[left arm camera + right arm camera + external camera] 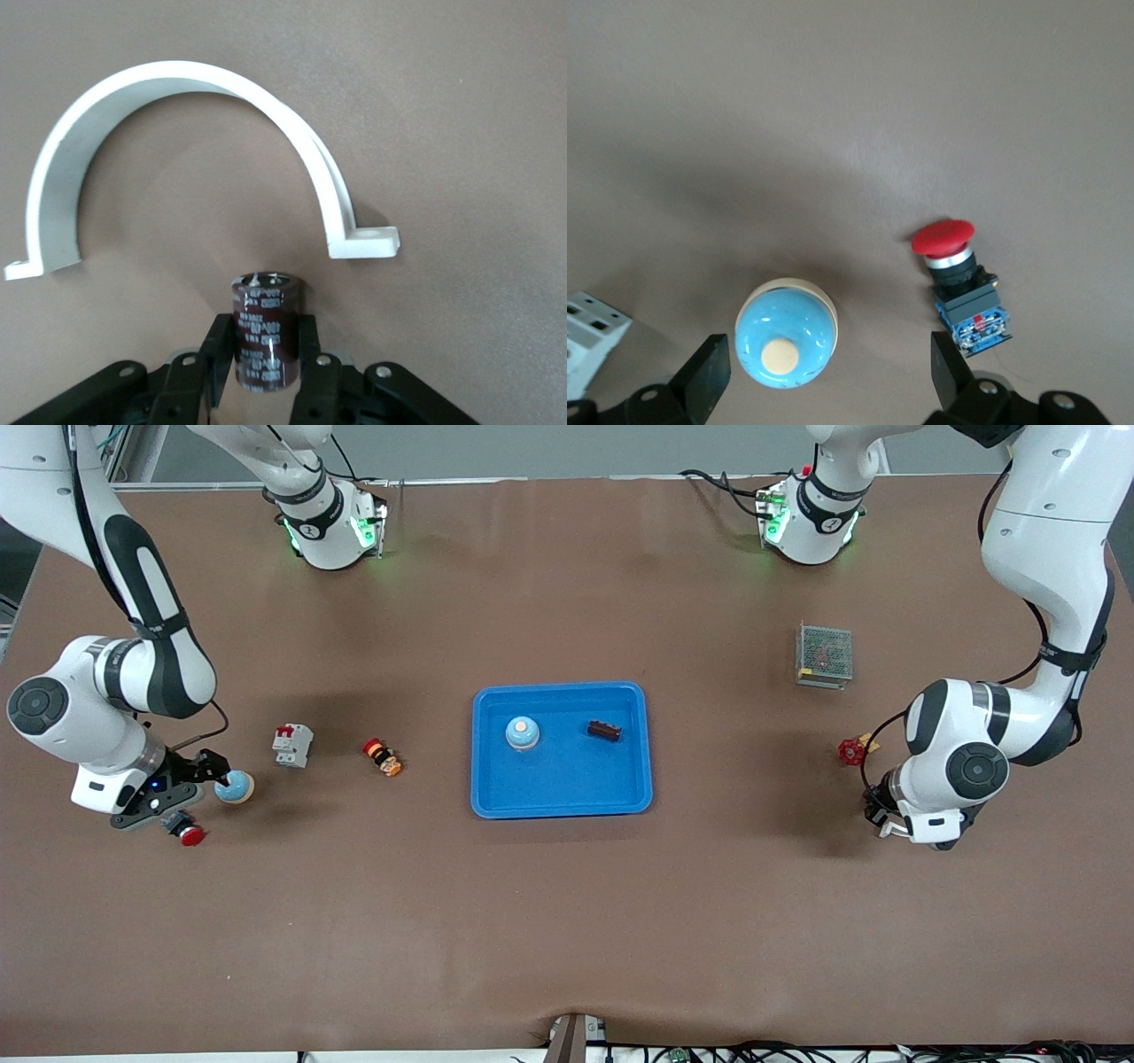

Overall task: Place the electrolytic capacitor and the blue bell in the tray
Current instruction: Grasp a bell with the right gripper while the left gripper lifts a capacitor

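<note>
The bright blue tray [567, 797] lies mid-table and holds a blue bell [523, 732] and a small dark brown part [604, 731]. A second blue bell [235, 786] stands on the table at the right arm's end. My right gripper [202, 795] is open and low over it. In the right wrist view [830, 367] the bell [786, 333] sits between the fingers, closer to one. My left gripper [264, 343] is shut on a dark brown electrolytic capacitor [265, 329]. It is low over the table at the left arm's end, mostly hidden under the arm in the front view.
A red push button [189, 833] [957, 283] lies beside the right gripper. A white circuit breaker [292, 745] and a red-yellow switch [383, 757] lie toward the tray. A white half-ring clamp [186, 159], a red knob [852, 752] and a mesh-covered metal box [825, 654] lie near the left arm.
</note>
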{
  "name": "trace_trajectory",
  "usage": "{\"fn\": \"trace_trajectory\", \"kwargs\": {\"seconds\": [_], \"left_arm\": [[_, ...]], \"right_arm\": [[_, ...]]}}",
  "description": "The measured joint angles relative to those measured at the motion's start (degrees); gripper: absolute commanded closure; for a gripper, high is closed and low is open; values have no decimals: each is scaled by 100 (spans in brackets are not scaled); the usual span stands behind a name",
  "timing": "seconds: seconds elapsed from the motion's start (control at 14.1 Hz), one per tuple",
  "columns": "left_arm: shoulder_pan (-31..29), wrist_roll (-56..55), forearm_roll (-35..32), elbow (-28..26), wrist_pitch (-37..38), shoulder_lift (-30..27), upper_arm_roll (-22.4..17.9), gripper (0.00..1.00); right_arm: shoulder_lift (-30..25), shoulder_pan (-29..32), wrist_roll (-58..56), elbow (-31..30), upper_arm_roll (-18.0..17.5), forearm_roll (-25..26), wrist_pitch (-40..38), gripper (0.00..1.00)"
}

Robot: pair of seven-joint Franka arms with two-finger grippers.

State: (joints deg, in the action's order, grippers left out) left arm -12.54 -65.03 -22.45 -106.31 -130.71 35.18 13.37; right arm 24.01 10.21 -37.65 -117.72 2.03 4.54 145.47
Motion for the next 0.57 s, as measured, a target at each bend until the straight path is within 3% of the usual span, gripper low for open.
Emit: {"fn": "trace_trajectory", "kwargs": {"seconds": [0.14,0.36,0.57], "left_arm": [[-26,0,-12,-19,-180,111,0,72],[-31,0,-13,-18,-202,128,1,97],[-31,0,-16,-16,-202,125,5,100]], "right_arm": [[76,16,-7,-190,-20,-67,369,0],[156,15,-12,-388,-124,-213,602,0],[242,16,-12,-407,-169,-230,693,0]]}}
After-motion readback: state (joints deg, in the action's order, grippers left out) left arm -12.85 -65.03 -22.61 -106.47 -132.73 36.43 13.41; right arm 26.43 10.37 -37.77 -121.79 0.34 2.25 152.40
